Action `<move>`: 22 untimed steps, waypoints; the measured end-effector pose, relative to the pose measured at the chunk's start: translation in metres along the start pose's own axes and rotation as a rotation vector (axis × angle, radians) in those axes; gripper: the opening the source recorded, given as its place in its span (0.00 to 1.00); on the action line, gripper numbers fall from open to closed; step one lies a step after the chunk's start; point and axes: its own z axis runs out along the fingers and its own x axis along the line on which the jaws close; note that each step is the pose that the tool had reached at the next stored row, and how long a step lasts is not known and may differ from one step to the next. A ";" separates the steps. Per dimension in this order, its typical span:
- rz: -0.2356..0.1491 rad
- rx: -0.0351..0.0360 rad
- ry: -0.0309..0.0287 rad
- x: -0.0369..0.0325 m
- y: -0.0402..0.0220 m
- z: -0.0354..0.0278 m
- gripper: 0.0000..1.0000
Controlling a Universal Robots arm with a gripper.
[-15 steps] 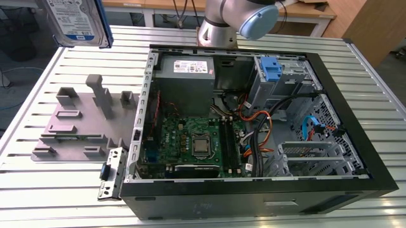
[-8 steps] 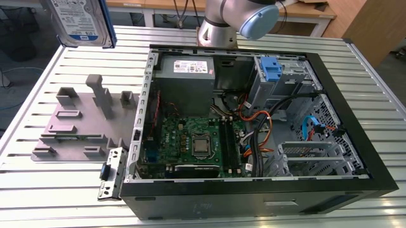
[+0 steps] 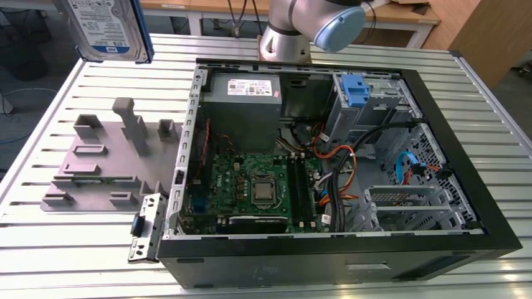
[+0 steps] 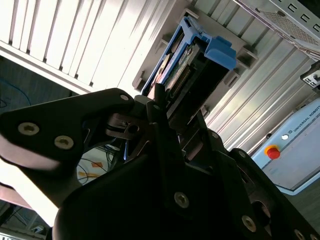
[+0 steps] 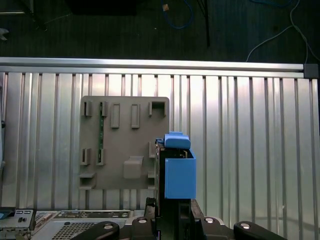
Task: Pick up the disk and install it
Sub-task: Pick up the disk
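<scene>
- The disk [image 3: 112, 28] is seen in the air at the exterior view's far left, above the slatted metal table [image 3: 50, 249]. Its upper part is cut off by the frame edge.
- In both wrist views the gripper [image 5: 172, 212] [image 4: 180, 116] is seen clamped on one end of the disk [image 5: 179, 175] [image 4: 200, 65]. The contact faces are partly hidden by the gripper body.
- A grey fixture plate [image 3: 91, 168] lies on the table below the disk and just beside the case.
- The open computer case [image 3: 332, 261] lies further right. Inside it, the motherboard [image 3: 249, 187] is partly covered by cables.
- The arm [image 3: 308, 25] is cut off above the case's far wall.
- A blue latch [image 3: 355, 90] stands upright in the far right bay.
</scene>
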 end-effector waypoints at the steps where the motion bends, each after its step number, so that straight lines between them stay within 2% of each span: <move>1: 0.000 0.0000 0.0000 0.0000 0.0000 0.0000 0.35; 8: 0.000 0.0000 0.0000 0.0000 -0.0008 0.0000 0.35; 16: 0.000 0.0000 0.0000 -0.0003 -0.0140 -0.0004 0.35; 22: 0.000 0.0000 0.0000 -0.0003 -0.0186 -0.0006 0.35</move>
